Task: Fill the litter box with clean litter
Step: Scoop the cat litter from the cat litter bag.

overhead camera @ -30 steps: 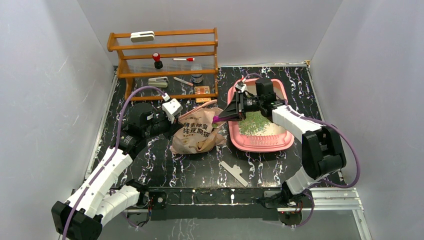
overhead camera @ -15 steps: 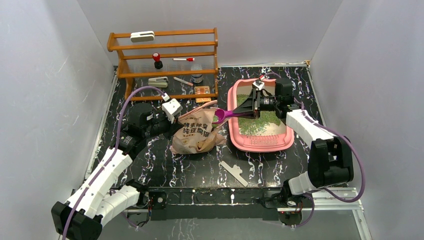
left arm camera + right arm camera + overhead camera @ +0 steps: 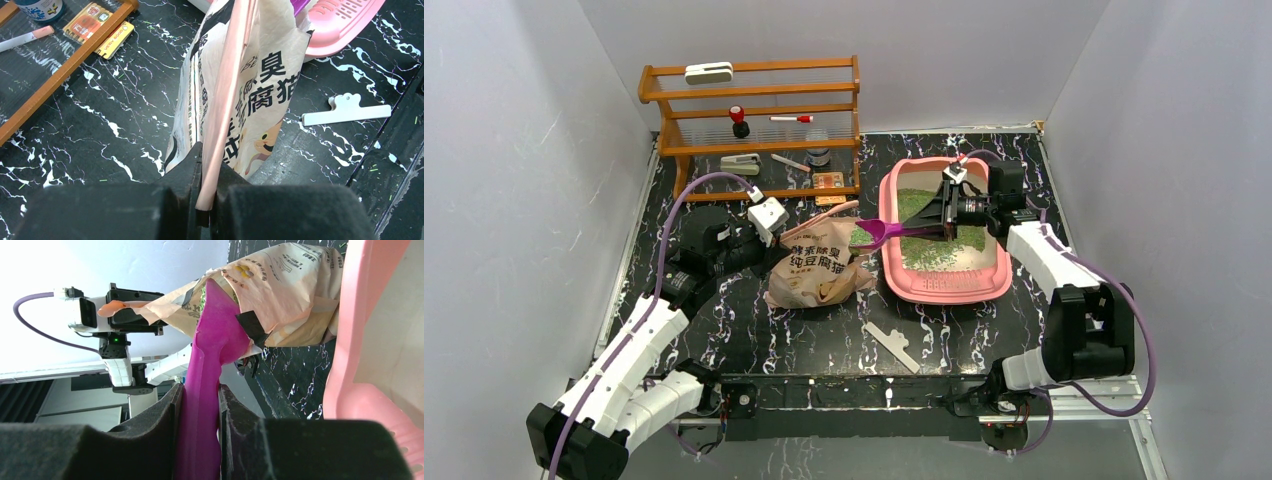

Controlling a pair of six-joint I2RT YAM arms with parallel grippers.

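The pink litter box point(image 3: 890, 268) stands right of centre, with a layer of green clean litter point(image 3: 932, 250) on its floor; its pink wall shows in the right wrist view point(image 3: 360, 340). My right gripper point(image 3: 942, 222) is shut on the handle of a purple scoop point(image 3: 879, 233), held level over the box's left rim, its bowl at the bag's mouth. In the right wrist view the scoop point(image 3: 212, 350) runs from my gripper point(image 3: 199, 405) to the beige cat-printed bag point(image 3: 285, 295). My left gripper point(image 3: 206, 170) is shut on the bag's pink top edge point(image 3: 230, 75), holding the bag point(image 3: 816, 268) upright.
A wooden shelf rack point(image 3: 754, 120) with small items stands at the back left. A white bag clip point(image 3: 892, 345) lies on the black marbled table in front of the bag, also in the left wrist view point(image 3: 347, 110). White walls enclose the table.
My right gripper has drawn back to the right over the litter box, pulling the purple scoop out of the bag. The left arm and bag have stayed still.
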